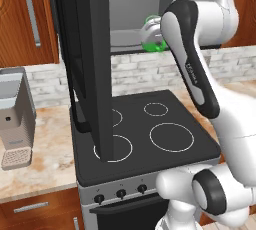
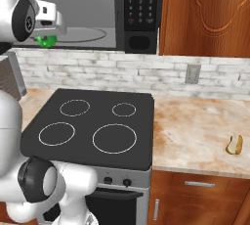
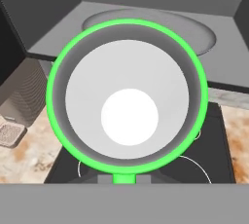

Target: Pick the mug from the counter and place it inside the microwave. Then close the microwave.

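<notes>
- I am reading the small bright green cylindrical mug with the pale inside point(image 3: 127, 99) as held up in the air at the front opening of the large black boxy microwave point(image 2: 141, 13), over the rear of the black glass stovetop with white ring burners point(image 2: 93, 126).
- In the left base view the mug point(image 1: 152, 36) is sitting just in front of the grey cavity, level with its lower lip; it is touching no surface that I can see.
- In the hand view I am looking straight down the mug's mouth: green rim as a full ring, pale floor as a bright disc. So its long axis is running along the gripper's line of sight, mouth toward the hand, base toward the round glass turntable point(image 3: 197, 26).
- Gripper point(image 2: 47, 34): the mug is staying aloft against it, so I am judging the fingers to be clamped on the mug wall or rim. The fingertips themselves are hidden, so I cannot tell the exact gap.
- Handling judgement: rigid, light, smooth-walled, probably slippery. A pinch across the rim wall looks workable but is leaving it free to swing, so I am favouring slow moves.
- The tall dark microwave door point(image 1: 90, 64) is hanging wide open at the left edge of the cavity, over the stovetop's left side.
- Beige tan-marbled stone counter point(image 2: 195, 131) is flanking the stovetop; a grey coffee machine point(image 1: 15, 114) is standing on its left stretch, and a small brown-and-yellow food item point(image 2: 235, 145) is lying near its right front edge.
- Placement and door closing are both still to do.
</notes>
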{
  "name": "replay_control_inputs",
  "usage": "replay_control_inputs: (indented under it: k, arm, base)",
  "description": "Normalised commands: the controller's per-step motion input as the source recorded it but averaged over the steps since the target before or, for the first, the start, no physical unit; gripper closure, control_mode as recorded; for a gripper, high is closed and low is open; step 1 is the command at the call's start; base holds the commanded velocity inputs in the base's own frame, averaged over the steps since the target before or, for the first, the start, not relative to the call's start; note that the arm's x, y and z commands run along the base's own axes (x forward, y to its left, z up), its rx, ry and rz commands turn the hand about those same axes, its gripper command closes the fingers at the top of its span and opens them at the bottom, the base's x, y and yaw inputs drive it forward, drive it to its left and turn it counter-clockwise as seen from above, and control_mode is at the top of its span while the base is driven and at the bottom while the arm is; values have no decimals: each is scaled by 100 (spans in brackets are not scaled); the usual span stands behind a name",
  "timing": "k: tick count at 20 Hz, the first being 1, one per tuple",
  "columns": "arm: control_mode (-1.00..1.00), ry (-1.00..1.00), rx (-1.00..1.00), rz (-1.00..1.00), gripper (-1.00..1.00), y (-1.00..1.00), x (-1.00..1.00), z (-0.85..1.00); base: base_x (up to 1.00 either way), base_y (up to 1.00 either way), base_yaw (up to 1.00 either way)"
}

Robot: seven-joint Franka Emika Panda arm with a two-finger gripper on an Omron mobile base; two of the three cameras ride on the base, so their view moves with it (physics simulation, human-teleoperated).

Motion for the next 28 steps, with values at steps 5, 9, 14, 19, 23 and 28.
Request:
replay_control_inputs:
  k: [5, 9, 14, 19, 23, 28]
  arm:
    - [-100, 0, 0, 0, 100, 0, 32, -1]
    - [-100, 0, 0, 0, 100, 4, 37, -6]
    - [-100, 0, 0, -1, 100, 8, 34, -8]
    - [-100, 0, 0, 0, 100, 9, 28, -2]
    - [-100, 0, 0, 0, 100, 5, 35, -9]
    - [-100, 0, 0, 0, 100, 3, 29, -16]
  base:
    - [0, 0, 0]
    - [0, 0, 0]
    - [0, 0, 0]
    - [0, 0, 0]
    - [0, 0, 0]
    - [0, 0, 0]
